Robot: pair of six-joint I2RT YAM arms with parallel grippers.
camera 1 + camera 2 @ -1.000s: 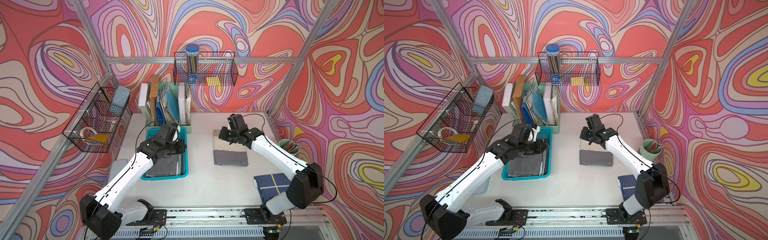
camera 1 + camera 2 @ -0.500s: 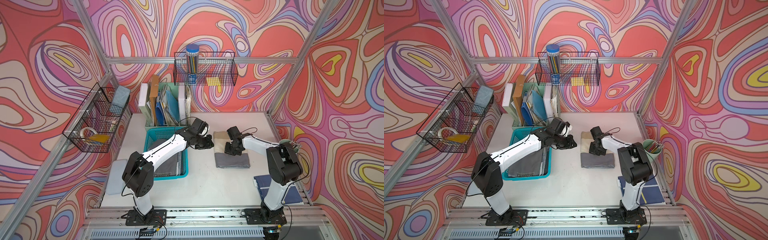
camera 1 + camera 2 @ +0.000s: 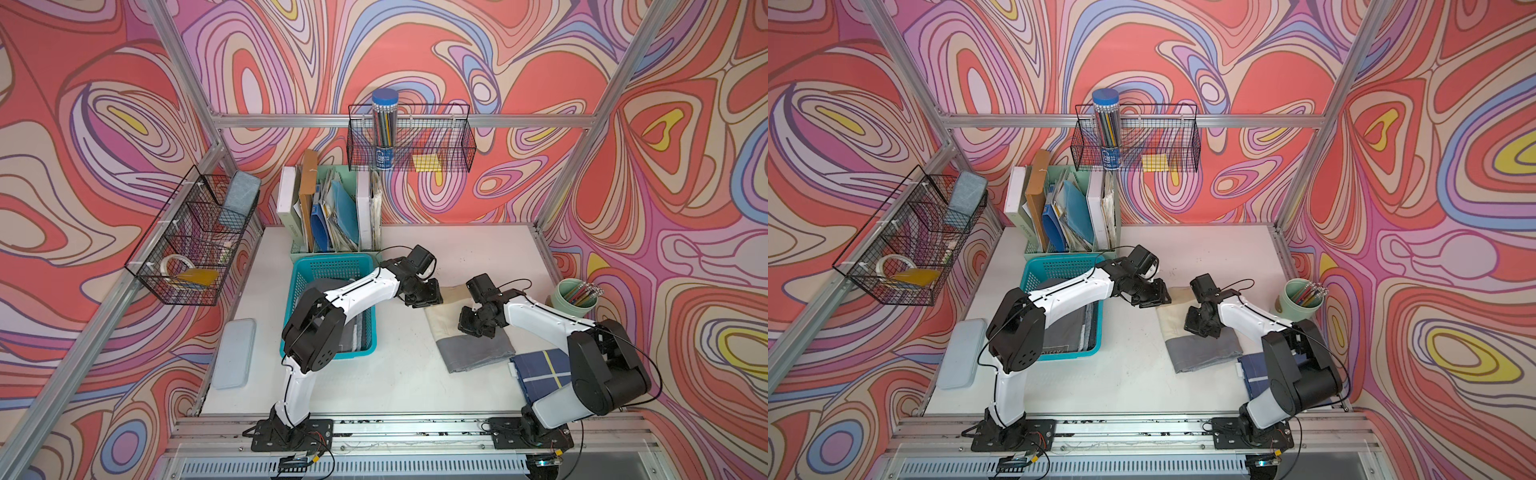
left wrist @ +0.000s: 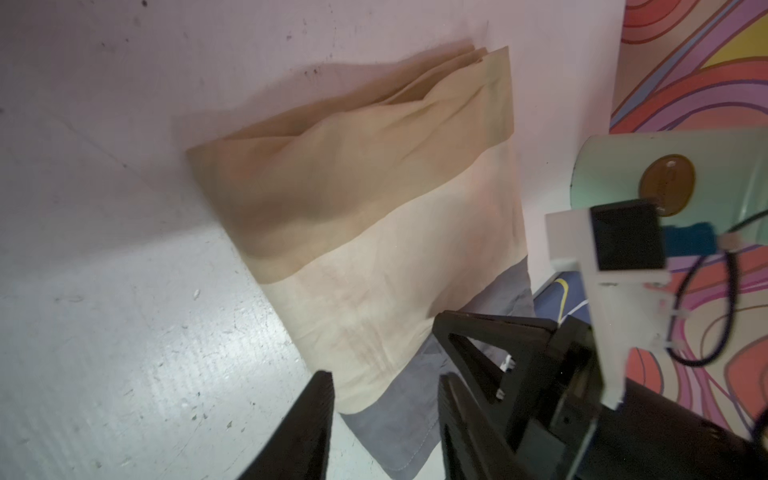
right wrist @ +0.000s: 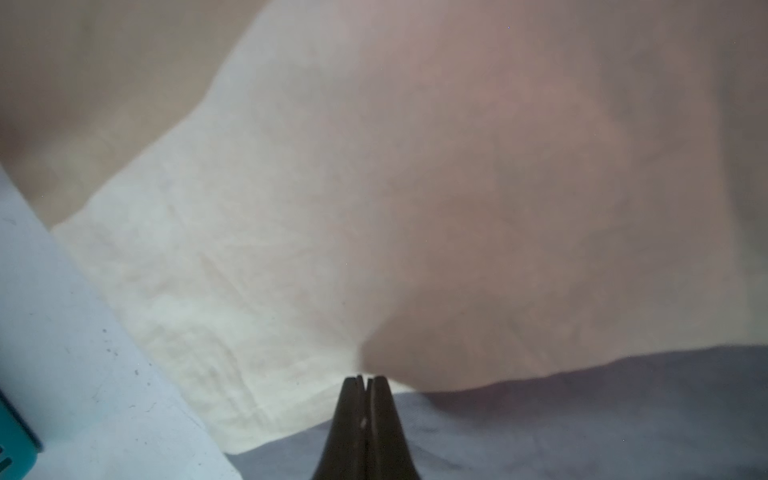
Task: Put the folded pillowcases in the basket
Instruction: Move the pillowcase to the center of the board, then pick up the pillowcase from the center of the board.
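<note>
Left claw (image 3: 426, 297) is being held open over the folded pillowcase (image 3: 446, 324), right claw (image 5: 365, 386) closed over its middle; gripping it, then carrying it left into the basket (image 3: 332, 268), is likely being called for.

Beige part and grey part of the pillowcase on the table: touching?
Touching. The left wrist view shows the beige and the grey as joined parts of the one folded pillowcase, with no gap between them.

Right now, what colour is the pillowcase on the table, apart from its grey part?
The rest: cream with a tan band; best in left wrist view.
</note>
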